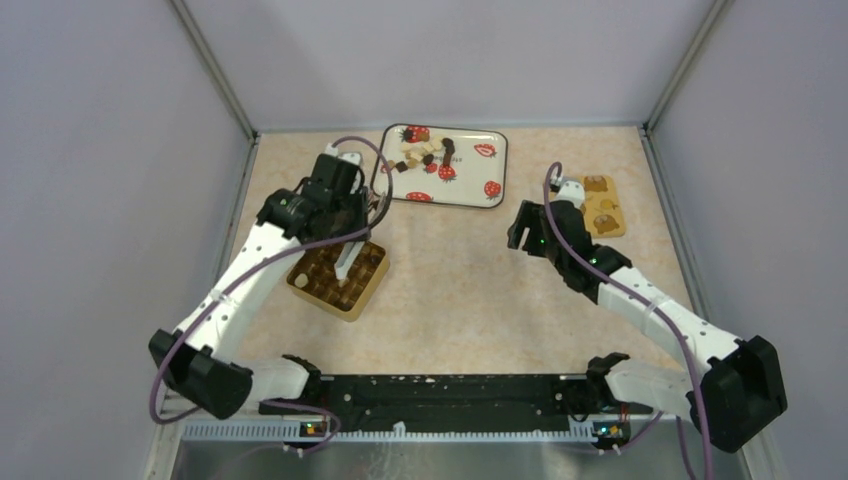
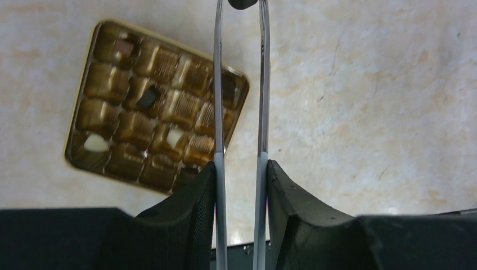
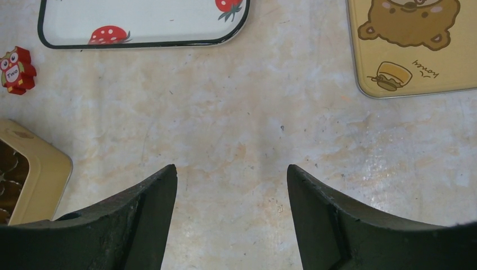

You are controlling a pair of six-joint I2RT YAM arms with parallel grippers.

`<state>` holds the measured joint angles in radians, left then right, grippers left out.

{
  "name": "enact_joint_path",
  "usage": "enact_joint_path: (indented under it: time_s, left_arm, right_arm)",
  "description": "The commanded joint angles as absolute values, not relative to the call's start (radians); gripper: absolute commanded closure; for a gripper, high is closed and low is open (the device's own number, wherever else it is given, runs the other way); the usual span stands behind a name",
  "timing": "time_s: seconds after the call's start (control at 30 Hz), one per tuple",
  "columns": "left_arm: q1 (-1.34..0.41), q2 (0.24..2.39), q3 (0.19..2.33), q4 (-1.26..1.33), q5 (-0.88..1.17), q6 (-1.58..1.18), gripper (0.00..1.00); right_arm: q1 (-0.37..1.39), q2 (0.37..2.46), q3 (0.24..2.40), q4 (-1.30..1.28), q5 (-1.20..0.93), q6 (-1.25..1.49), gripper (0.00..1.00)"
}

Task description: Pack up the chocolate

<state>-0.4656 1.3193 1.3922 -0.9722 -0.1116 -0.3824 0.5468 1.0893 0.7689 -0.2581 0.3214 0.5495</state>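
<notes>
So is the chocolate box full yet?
Not full. In the left wrist view the box shows mostly bare gold pockets; only a few hold chocolate, and more sits on the strawberry tray.

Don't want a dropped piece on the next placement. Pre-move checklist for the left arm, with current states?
1. Tool grip: left gripper shut on the tweezers: ok.
2. Load: a dark lump sits at the tweezer tips, cut off by the frame edge: cannot tell if it is secure.
3. Free cells: most of the box is empty: ok.
4. Aim: the top view shows the tweezer tips not yet above the box, not which cell: cannot tell.
5. Other arm: right gripper open over the table, apart from the box: ok.
6. Supply: chocolate lies on the tray: ok.
</notes>
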Motion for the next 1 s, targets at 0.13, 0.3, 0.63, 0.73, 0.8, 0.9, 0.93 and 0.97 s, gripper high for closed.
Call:
enact_joint_path:
  time_s: [0.13,0.3,0.63,0.73,0.8,0.9,0.93,0.97]
  left_arm:
    - [-0.467,1.156,1.276,-1.135,-0.175,-0.454,0.80]
    - [-0.468,1.115,1.243,-1.164,-0.168,-0.459,0.81]
    - [-0.468,1.101,1.198,-1.227,-0.268,-0.491,0.80]
    - [-0.467,1.106,1.187,-1.223,-0.248,-0.489,0.80]
    - [-0.467,1.105,1.180,-1.221,-0.246,-0.491,0.80]
    - [-0.468,1.101,1.172,-1.206,-0.221,-0.491,0.78]
    - [-0.467,1.102,1.170,-1.204,-0.216,-0.491,0.76]
    - [-0.468,1.103,1.168,-1.204,-0.214,-0.491,0.74]
  right_arm:
    - [0.547,1.116,0.818,-0.189,0.264,0.558,0.30]
    - [0.546,1.129,0.841,-0.190,0.268,0.518,0.31]
    - [0.549,1.127,0.876,-0.197,0.310,0.458,0.31]
    - [0.549,1.127,0.874,-0.197,0.303,0.461,0.31]
    - [0.549,1.125,0.868,-0.198,0.302,0.470,0.31]
    - [0.549,1.125,0.863,-0.196,0.293,0.481,0.31]
    - [0.551,1.126,0.864,-0.195,0.290,0.484,0.31]
    - [0.551,1.126,0.864,-0.193,0.289,0.485,0.31]
